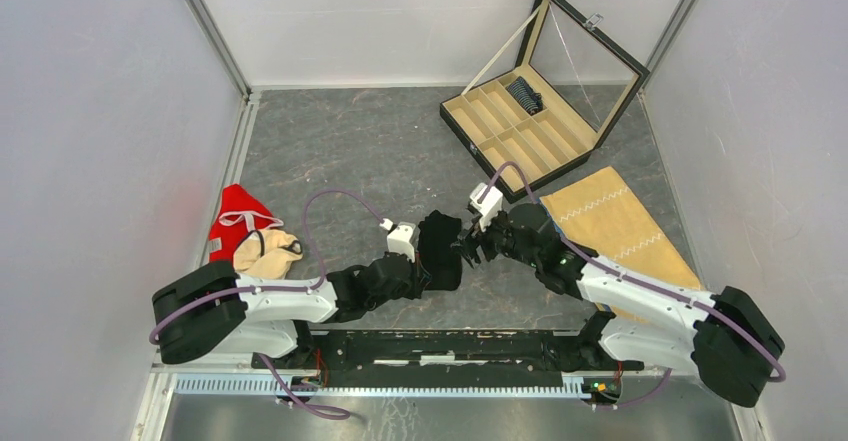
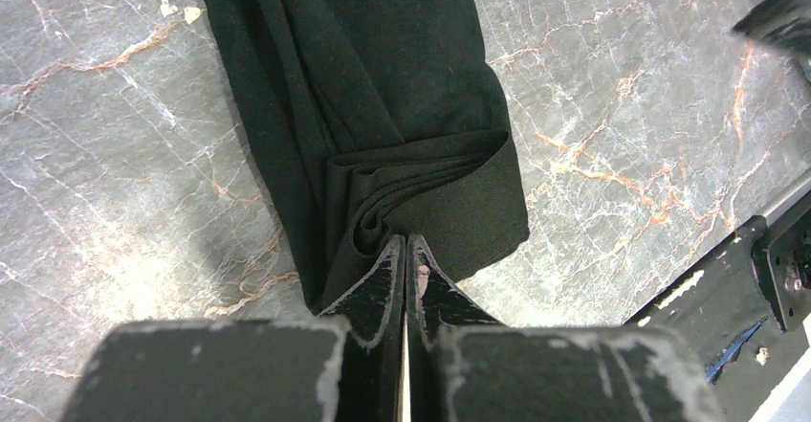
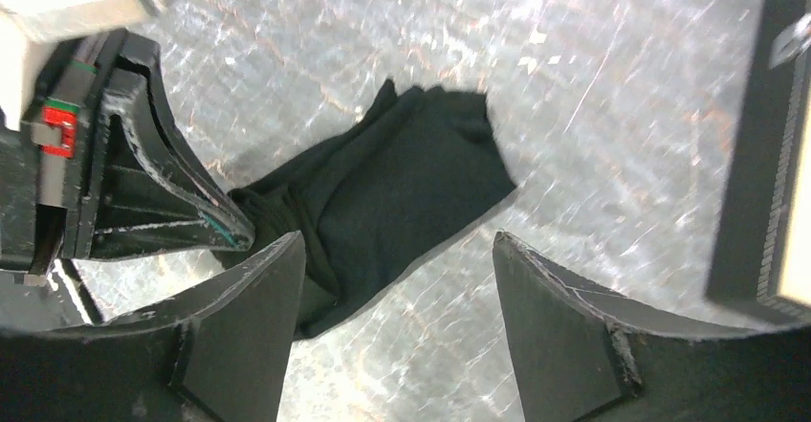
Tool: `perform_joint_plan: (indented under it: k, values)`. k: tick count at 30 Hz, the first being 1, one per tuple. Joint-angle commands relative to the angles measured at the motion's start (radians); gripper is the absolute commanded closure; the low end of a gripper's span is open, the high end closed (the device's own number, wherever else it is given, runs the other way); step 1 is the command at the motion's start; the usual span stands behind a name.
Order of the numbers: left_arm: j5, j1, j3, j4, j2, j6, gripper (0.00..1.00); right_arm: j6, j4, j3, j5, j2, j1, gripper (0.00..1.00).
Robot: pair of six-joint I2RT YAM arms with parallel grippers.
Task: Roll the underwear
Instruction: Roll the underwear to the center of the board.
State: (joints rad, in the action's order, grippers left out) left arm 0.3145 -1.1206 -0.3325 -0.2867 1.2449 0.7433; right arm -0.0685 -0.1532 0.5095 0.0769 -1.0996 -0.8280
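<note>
While the left gripper [image 2: 408,242] clamps the black underwear [image 2: 383,77], the right gripper [image 3: 397,242] hangs at 3 o'clock. Jaws wide apart.

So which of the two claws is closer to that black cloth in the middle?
Left. The left gripper is shut on a fold at one end of the black underwear. The right gripper stands open just beside it, apparently not touching.

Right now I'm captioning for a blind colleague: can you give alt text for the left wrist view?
The left gripper, jaws closed together, pinches the near folded end of the black underwear. The garment lies as a long folded strip on a grey marbled table.
</note>
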Motion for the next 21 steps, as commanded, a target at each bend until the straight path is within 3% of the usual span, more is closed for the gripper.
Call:
perform_joint_plan:
  k: [1, 4, 13, 21]
  values:
    - [0.018, 0.005, 0.029, 0.090, 0.029, 0.022, 0.98, 0.184, -0.011, 0.048, -0.013, 0.028, 0.005, 0.22]
    - [0.007, 0.008, 0.029, 0.093, 0.025, 0.022, 0.98, 0.289, 0.003, 0.047, -0.060, 0.057, -0.044, 0.24]
    - [-0.051, 0.030, 0.017, 0.091, 0.045, 0.031, 0.98, 0.527, -0.074, -0.120, -0.486, 0.093, -0.461, 0.23]
    - [-0.083, 0.039, 0.013, 0.062, 0.081, 0.028, 0.98, 0.605, -0.144, -0.116, -0.700, -0.115, -0.659, 0.23]
